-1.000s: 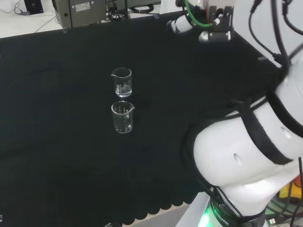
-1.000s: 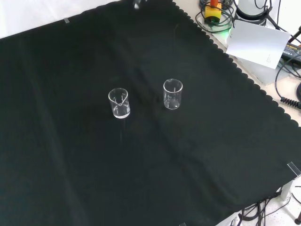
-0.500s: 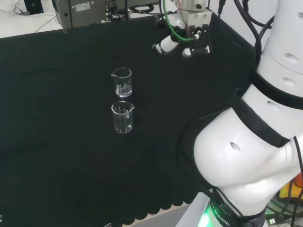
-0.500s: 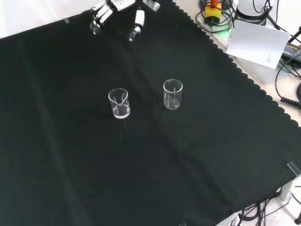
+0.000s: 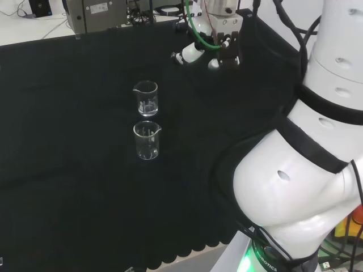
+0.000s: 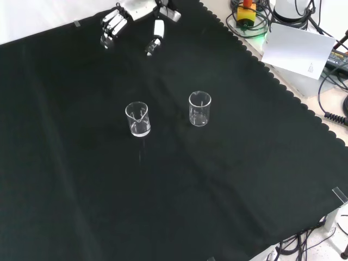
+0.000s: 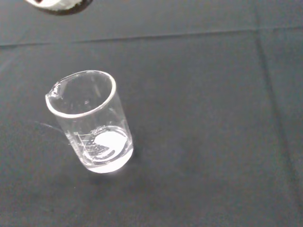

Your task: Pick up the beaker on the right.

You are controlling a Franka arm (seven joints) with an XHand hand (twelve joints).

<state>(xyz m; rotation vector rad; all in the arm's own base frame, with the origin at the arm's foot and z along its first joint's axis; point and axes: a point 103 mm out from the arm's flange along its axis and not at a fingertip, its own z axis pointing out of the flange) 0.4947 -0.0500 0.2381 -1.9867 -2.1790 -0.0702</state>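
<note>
Two clear glass beakers stand upright on the black cloth [image 6: 244, 179], apart from each other. In the front view one beaker [image 6: 199, 109] is to the right and the other beaker [image 6: 137, 119] to the left; in the head view the right one is the nearer [image 5: 147, 140] and the other sits behind it [image 5: 146, 98]. Both have faint white printed scales, too small to read. The wrist view has one beaker [image 7: 90, 124] close up, spout on its rim; which of the two it is cannot be told. The hand [image 6: 130, 22] hangs above the cloth's far edge in the front view, well apart from both beakers, fingers relaxed and spread, holding nothing; its wrist is cut off by the view's top
</note>
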